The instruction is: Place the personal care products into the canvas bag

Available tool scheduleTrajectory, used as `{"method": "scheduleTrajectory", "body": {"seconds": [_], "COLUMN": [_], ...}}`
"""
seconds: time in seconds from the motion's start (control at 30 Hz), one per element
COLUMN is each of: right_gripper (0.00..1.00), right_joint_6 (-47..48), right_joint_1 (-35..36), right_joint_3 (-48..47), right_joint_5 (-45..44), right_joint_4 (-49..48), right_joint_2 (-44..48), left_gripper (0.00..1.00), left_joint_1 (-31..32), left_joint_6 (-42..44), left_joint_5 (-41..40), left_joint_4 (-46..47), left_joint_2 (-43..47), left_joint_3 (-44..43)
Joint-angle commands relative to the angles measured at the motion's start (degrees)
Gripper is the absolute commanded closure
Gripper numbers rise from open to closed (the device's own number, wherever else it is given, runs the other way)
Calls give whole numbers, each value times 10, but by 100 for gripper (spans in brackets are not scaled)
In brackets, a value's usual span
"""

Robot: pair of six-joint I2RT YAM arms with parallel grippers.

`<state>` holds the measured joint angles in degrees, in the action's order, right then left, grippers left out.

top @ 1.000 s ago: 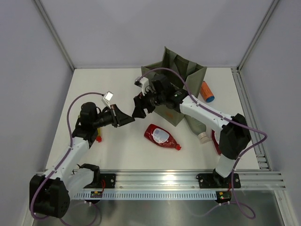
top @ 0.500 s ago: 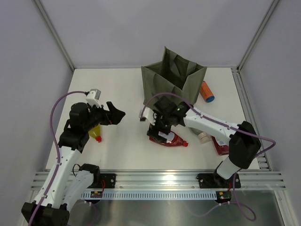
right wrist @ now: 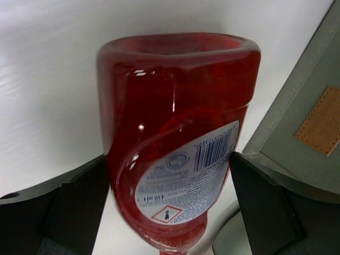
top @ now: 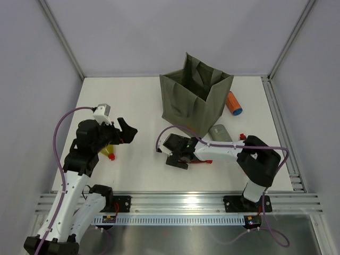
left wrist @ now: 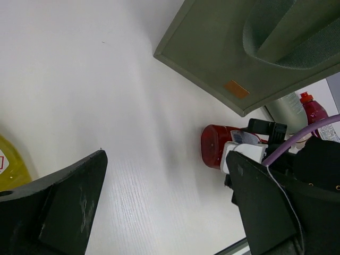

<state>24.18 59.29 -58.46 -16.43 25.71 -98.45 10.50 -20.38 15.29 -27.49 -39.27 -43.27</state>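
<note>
Dark red bottle (right wrist: pixel 175 117): we lose its cap below the frame edge; overhead, the right arm (top: pixel 212 151) covers most of it; yellow bottle (left wrist: pixel 8 164) cropped at left.

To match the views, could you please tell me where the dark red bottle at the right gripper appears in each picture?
Top external: the dark red bottle, a sliver under the right gripper, lower centre.
Left wrist: bottle right of centre, base toward camera.
Right wrist: bottle fills the centre, between open jaws.
Shared landmark: the canvas bag.
</note>
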Motion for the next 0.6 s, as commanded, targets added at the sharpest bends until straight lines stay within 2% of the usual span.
{"method": "scheduleTrajectory", "body": {"seconds": [0.0,0.07,0.17,0.23,0.27,0.3,0.37,0.4,0.5,0.53,0.57], "right_gripper": [0,0,3,10,15,29,43,55,70,78,81], "right_joint_6": [-20,-13,16,34,56,67,85,89,115,126,128], "right_joint_1": [1,0,-15,-27,-38,-45,-66,-71,-86,-89,-94], "right_joint_3": [-3,-12,-45,-64,-68,-80,-95,-108,-126,-133,-140], "right_joint_5": [10,28,116,188,204,240,277,312,390,411,432], "right_joint_4": [-18,4,75,112,122,134,172,184,223,245,253], "right_joint_2": [-39,-67,-103,-126,-131,-134,-134,-131,-92,-74,-65], "left_gripper": [1,1,1,1,1,1,1,1,1,1,1], "left_joint_1": [-2,-2,-2,-2,-2,-2,-2,-3,-3,-3,-3], "left_joint_6": [10,10,11,12,12,12,13,14,12,12,10], "left_joint_5": [-5,0,4,5,8,11,12,14,22,25,28], "left_joint_4": [12,13,16,16,16,16,16,16,22,23,26], "left_joint_2": [9,12,13,13,14,15,19,22,25,24,24], "left_joint_3": [-4,-3,-1,-2,-2,-2,-1,0,4,5,6]}}
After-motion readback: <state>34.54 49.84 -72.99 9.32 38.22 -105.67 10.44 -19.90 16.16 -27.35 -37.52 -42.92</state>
